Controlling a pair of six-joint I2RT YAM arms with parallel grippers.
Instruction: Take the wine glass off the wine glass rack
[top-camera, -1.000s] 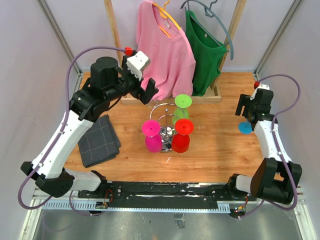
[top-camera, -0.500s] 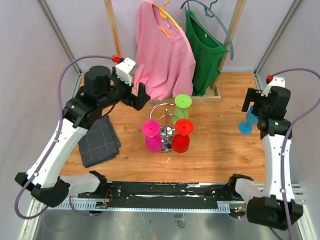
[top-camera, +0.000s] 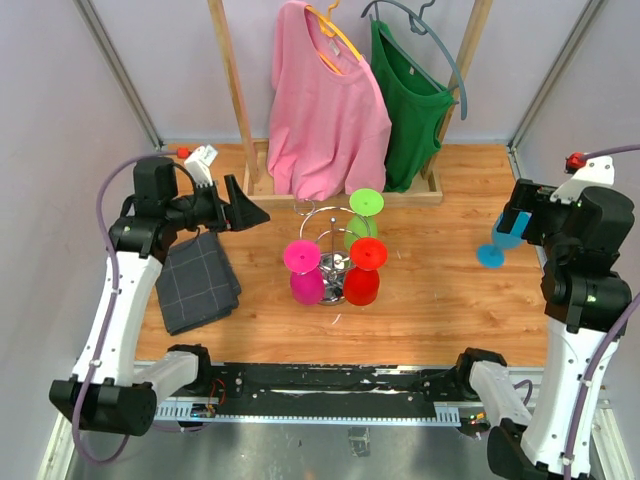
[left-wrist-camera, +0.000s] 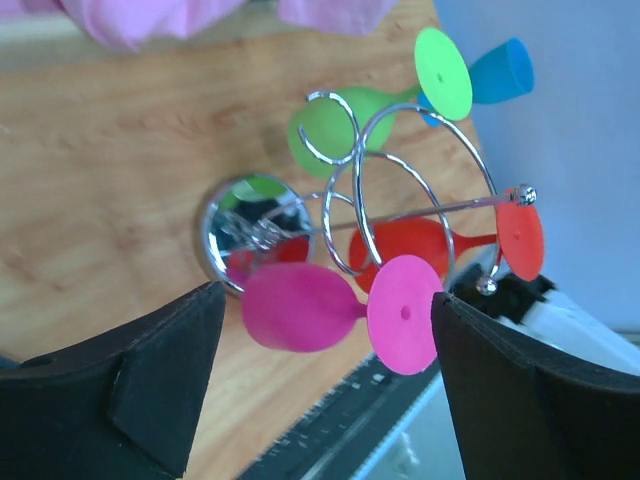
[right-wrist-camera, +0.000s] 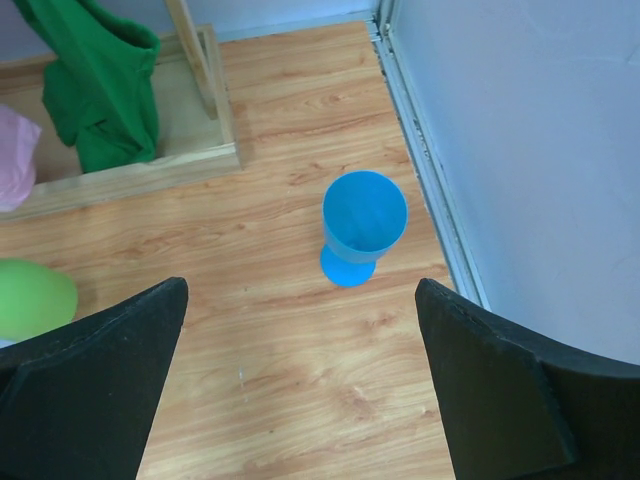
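Observation:
The chrome wine glass rack (top-camera: 330, 243) stands mid-table with a pink glass (top-camera: 304, 272), a red glass (top-camera: 364, 270) and a green glass (top-camera: 360, 218) hanging upside down on it. In the left wrist view the rack (left-wrist-camera: 262, 230) and the pink glass (left-wrist-camera: 340, 305) lie ahead of the open fingers. My left gripper (top-camera: 245, 205) is open and empty, to the left of the rack. A blue glass (top-camera: 497, 243) stands upright on the table at the right, also in the right wrist view (right-wrist-camera: 362, 225). My right gripper (right-wrist-camera: 300, 400) is open and empty, raised above it.
A folded grey cloth (top-camera: 195, 280) lies at the left. A wooden clothes rack (top-camera: 340, 190) at the back carries a pink shirt (top-camera: 325, 105) and a green shirt (top-camera: 410, 100). A white wall (right-wrist-camera: 540, 150) runs along the table's right edge.
My left arm has pulled back to the left and lowered, away from the clothes rack. My right arm has risen and moved right, away from the blue glass standing on the table.

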